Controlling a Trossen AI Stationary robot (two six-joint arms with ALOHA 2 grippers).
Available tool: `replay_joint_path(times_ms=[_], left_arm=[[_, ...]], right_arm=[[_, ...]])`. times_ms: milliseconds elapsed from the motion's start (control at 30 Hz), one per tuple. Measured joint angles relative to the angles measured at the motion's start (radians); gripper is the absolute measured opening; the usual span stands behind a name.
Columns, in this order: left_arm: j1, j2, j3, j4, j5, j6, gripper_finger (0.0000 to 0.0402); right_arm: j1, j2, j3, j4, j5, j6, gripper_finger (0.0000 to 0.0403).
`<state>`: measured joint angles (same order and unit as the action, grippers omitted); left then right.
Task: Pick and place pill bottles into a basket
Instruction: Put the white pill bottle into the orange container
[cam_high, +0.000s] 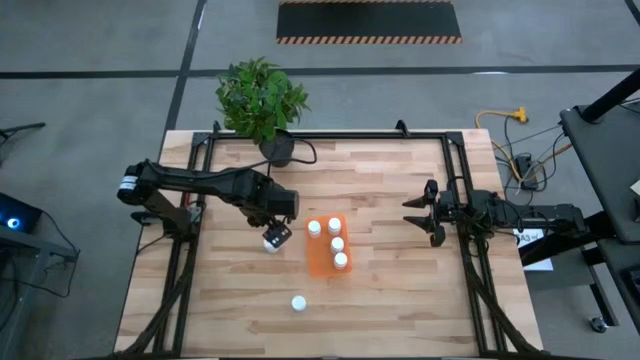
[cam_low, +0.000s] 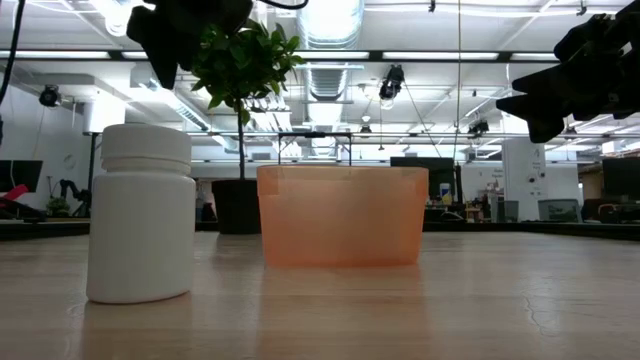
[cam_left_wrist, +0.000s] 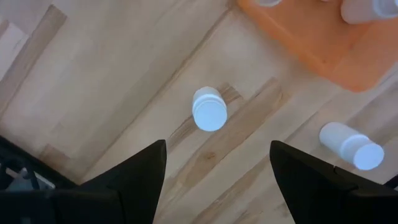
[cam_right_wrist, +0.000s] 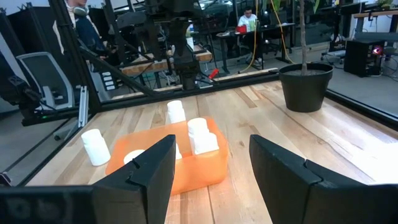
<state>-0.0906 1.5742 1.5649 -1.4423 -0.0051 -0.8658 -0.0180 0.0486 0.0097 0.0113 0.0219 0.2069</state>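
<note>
Left gripper (cam_high: 277, 233) over the table just left of the small translucent orange rectangular plastic basket (cam_high: 322, 262), fingers (cam_left_wrist: 127, 180) spread wide, holding nothing. Directly below it, one small white cylindrical pill bottle (cam_left_wrist: 209, 110) standing upright on the wood, not touched. Second loose bottle (cam_high: 299, 302) standing alone nearer the front edge, well apart from the basket; same one large in the low view (cam_low: 140, 213). Four white-capped bottles inside the basket (cam_high: 334, 241). Right gripper (cam_high: 426, 212) hovering at the right side of the light wooden slatted table (cam_high: 400, 290), well apart from the basket, fingers (cam_right_wrist: 146, 168) half open, empty. Black plant pot with a green leafy plant (cam_high: 262, 100) at the table's far edge.
</note>
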Motion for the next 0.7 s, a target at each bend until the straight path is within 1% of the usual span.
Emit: replay_joint_path(times_ms=[133,267,333,433,700], left_arm=[[-0.001,0.004,-0.004,-0.003,0.005,-0.071,0.0267],[-0.003,0.002,-0.005,-0.008,0.006,-0.071,0.0267],[-0.003,-0.004,-0.005,-0.016,0.024,-0.073,0.0267],[-0.003,-0.023,-0.005,-0.036,0.022,-0.123,0.0267],[-0.003,-0.057,-0.005,-0.035,-0.025,-0.095,0.0267]], right_arm=[[0.0,0.0,0.0,0.0,0.0,0.0,0.0194],[0.0,0.0,0.0,0.0,0.0,0.0,0.0194],[0.0,0.0,0.0,0.0,0.0,0.0,0.0194],[0.0,0.0,0.0,0.0,0.0,0.0,0.0194],[0.0,0.0,0.0,0.0,0.0,0.0,0.0194]])
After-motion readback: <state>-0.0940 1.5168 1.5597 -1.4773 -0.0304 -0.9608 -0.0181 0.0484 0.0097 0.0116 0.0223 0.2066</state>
